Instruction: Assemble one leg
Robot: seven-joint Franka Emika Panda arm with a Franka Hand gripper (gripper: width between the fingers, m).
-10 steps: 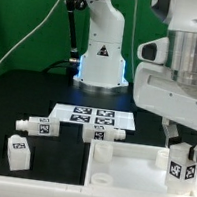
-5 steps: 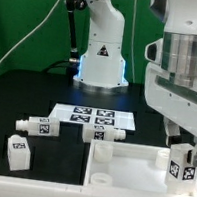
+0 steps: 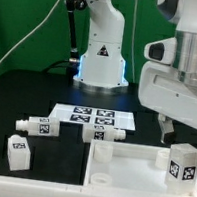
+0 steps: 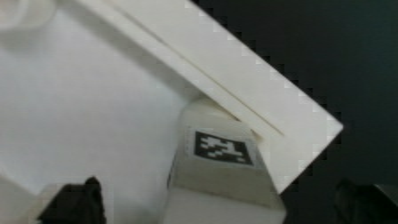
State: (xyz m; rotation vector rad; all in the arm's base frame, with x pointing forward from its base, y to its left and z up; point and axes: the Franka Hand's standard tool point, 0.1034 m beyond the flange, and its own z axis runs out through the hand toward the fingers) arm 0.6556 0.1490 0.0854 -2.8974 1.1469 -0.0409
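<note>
The tool, fingers spread, hangs just above the standing leg; check it is seated straight before leaving.

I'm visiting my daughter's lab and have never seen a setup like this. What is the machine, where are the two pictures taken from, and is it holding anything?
The white machine at the back is a robot arm's base; the arm reaches forward, and the bulky white block at the exterior view's right is its wrist, with a two-finger gripper below.

One picture comes from a camera off the arm, the other from a camera on the wrist, looking down between the dark fingertips.

On the black table lie small white plastic oblong pegs with black-and-white square tags, the legs, a flat white marker board, and a big white square tray-like top. One leg stands upright at the top's corner.

The gripper holds nothing; it hangs above that leg.
</note>
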